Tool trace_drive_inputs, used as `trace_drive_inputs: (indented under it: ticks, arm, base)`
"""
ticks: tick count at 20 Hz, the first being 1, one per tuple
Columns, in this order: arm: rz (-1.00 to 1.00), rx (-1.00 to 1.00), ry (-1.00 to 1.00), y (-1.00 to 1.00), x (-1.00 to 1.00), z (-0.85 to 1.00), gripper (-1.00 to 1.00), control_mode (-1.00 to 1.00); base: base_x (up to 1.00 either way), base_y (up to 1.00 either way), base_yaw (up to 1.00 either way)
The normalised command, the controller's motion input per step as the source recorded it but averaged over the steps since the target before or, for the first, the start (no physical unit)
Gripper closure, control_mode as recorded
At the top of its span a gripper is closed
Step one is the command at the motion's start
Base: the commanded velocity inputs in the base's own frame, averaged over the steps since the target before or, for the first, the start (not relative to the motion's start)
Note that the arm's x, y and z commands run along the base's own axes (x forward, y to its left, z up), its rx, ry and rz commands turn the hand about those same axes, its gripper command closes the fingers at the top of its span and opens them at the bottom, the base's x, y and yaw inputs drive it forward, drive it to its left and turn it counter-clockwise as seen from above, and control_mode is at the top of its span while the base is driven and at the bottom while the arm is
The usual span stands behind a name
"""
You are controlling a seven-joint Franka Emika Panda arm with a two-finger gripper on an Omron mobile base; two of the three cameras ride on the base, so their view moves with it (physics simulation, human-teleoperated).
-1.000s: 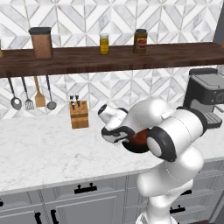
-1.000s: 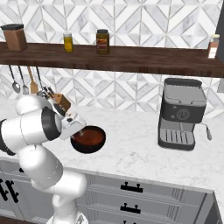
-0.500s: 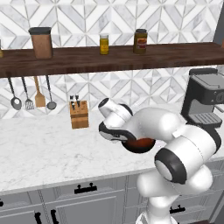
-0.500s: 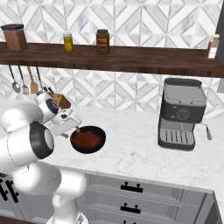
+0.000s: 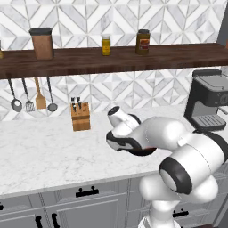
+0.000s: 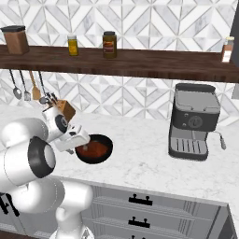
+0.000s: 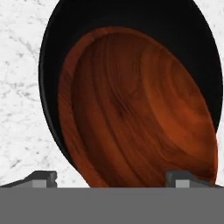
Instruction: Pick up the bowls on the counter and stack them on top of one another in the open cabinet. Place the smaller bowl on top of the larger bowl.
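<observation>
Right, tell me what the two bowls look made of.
The small round red-brown bowl looks like polished wood: curved grain bands run across its inside. The wide glossy black bowl under it shows no grain or texture; glazed ceramic or plastic, I cannot tell which.

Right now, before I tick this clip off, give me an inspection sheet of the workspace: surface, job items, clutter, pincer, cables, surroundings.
Surface: white marble counter over grey drawers with black handles.
Job's things: smaller bowl, red-brown, sits inside the larger bowl, glossy black, both on the counter.
Clutter: knife block; coffee machine.
Pincer: pincer low over the bowls, tips spread wide on either side of the red-brown bowl's near rim, holding nothing.
Cables: nothing seen.
Surroundings: dark wooden shelf with jars and a canister; utensils hanging below it; patterned tile wall.
</observation>
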Motion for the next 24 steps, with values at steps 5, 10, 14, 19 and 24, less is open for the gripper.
trace_drive_inputs:
  ticks: [5, 10, 14, 19, 24]
  arm:
    - [0.06, 0.0, 0.0, -0.03, 0.06, -0.39, -1.0, -1.0]
    - [0.11, 0.0, -0.05, -0.17, 0.02, -0.23, -1.0, -1.0]
    - [0.14, 0.0, -0.06, -0.18, 0.16, -0.16, -1.0, -1.0]
    - [0.13, 0.02, -0.01, -0.12, 0.07, -0.13, 1.0, -1.0]
    - [0.12, 0.06, -0.03, -0.14, -0.21, 0.26, 1.0, -1.0]
  base:
    - [0.0, 0.0, 0.0]
    - [0.0, 0.0, 0.0]
    - [0.0, 0.0, 0.0]
    - [0.0, 0.0, 0.0]
    - [0.0, 0.0, 0.0]
